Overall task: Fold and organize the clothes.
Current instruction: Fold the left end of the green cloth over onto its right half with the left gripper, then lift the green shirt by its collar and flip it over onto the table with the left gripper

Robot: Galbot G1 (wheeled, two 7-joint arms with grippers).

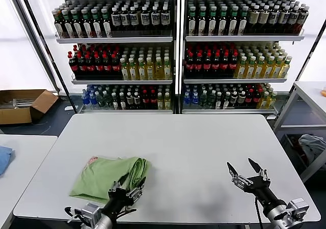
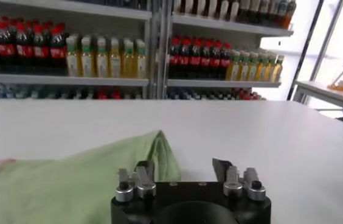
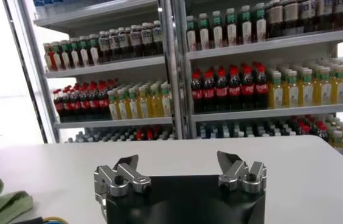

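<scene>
Clothes [image 1: 109,175] folded on table [image 1: 193,152], left pincer [image 1: 127,187] over near edge, open

clothes [image 1: 104,175]: soft matt cloth | table [image 1: 193,142]: smooth matt top

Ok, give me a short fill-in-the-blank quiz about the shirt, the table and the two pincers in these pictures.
1. The folded light green fabric T-shirt lies on the ____ table.
2. The left pincer sits at the shirt's near edge with its jaws ____.
3. The right pincer holds ____.
4. The shelves behind the table are full of ____.

Missing words: white; open; nothing; bottles
</scene>
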